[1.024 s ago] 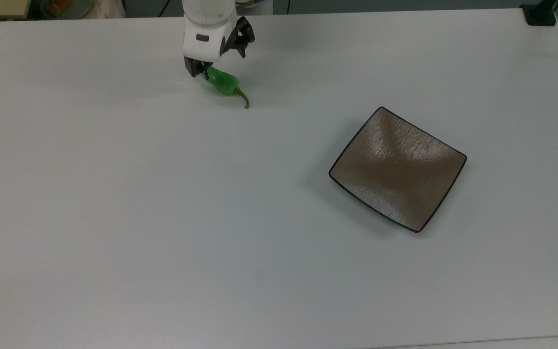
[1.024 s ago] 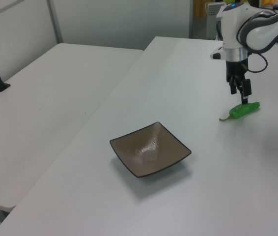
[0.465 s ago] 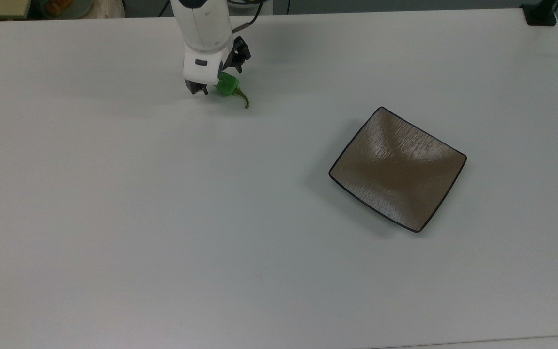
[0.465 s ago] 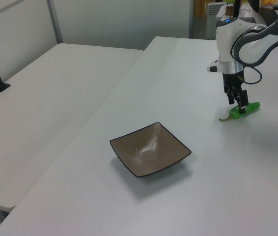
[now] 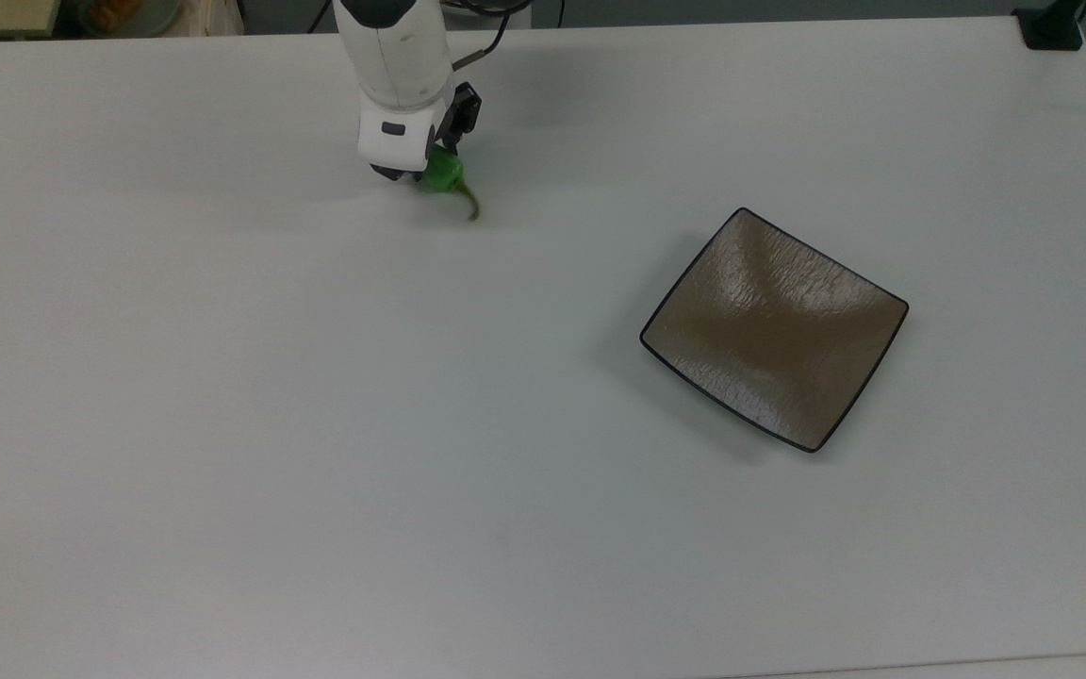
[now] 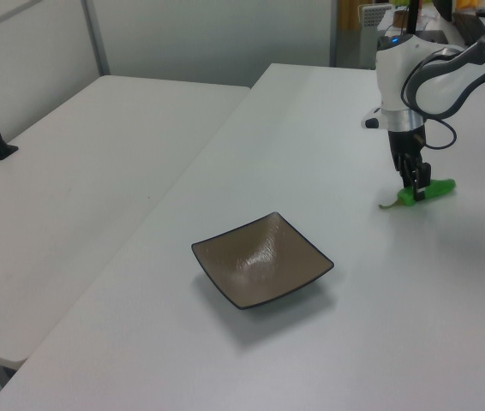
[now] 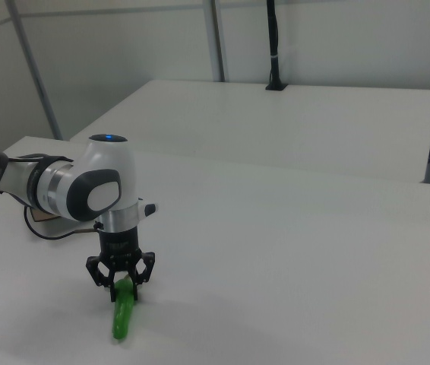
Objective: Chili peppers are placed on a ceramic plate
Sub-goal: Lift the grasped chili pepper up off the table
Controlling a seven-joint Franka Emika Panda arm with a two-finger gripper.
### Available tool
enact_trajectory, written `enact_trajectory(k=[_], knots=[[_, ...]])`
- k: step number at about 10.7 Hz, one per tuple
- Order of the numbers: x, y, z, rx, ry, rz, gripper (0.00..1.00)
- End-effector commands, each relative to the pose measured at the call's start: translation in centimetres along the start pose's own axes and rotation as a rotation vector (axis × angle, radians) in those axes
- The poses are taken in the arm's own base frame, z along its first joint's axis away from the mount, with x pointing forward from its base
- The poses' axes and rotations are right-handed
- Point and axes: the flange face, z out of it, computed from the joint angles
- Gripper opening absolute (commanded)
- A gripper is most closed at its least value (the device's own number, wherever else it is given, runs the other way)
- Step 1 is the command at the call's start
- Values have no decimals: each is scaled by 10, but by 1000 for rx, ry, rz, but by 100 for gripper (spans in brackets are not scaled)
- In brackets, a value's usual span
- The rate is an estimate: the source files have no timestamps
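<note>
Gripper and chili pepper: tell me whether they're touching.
Touching. In the left view the gripper has its fingers closing on the chili pepper near its stem end; the right view shows the pepper between them too.

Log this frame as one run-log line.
phase: grasp | gripper: closing on glossy green chili pepper | square brown ceramic plate: empty | white table

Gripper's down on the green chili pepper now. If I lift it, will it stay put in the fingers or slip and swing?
The chili pepper looks glossy and rounded, so it may slip. The gripper sits near one end in the left view, with the stem end sticking out, so it could tilt. It looks small and probably light; it seems firm rather than floppy.
</note>
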Motion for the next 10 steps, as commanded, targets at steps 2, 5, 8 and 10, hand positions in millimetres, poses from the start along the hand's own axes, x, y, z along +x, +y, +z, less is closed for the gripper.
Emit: enact_trajectory(k=[2, 5, 8, 10], knots=[[-6, 3, -1, -11, 5, -15, 18], [-5, 4, -13, -20, 20, 1, 18], [3, 8, -43, -43, 76, 57, 18], [15, 9, -80, -44, 133, 109, 18]])
